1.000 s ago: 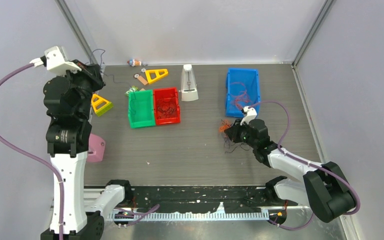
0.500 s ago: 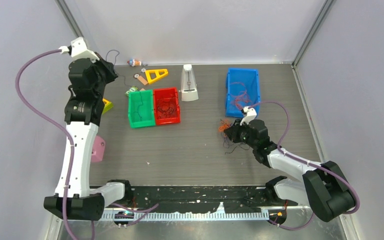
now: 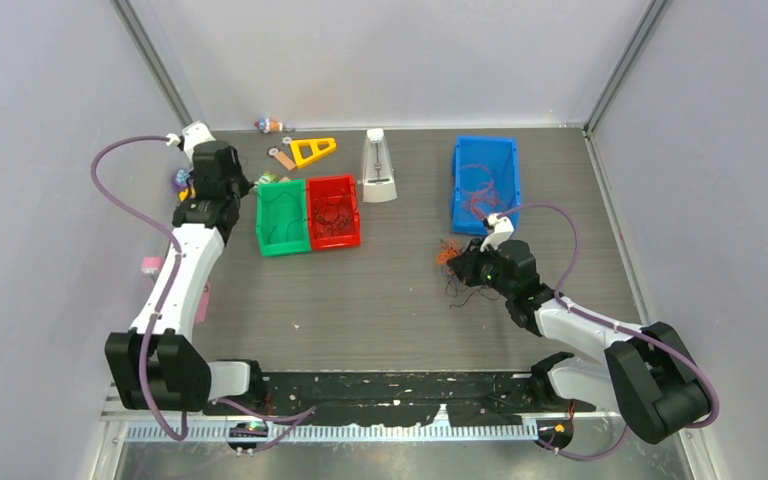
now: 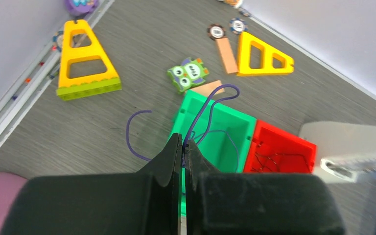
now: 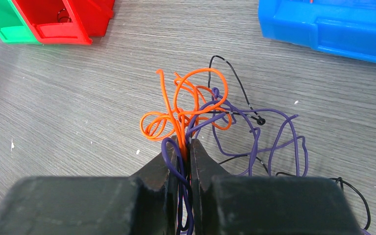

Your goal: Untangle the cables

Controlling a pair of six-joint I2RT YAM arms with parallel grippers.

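The left jaws are clenched on a single purple cable (image 4: pixel 196 120) just left of the green bin (image 3: pixel 282 248), and the strand loops out over that bin's open top. Well to the right of the green bin, past the red bin (image 3: pixel 335 244) that touches its right side, the right jaws pinch orange and purple strands of the tangled clump (image 5: pixel 204 113) of cables lying on the worktop (image 3: pixel 380 300). Thin black strands trail loose beside it.
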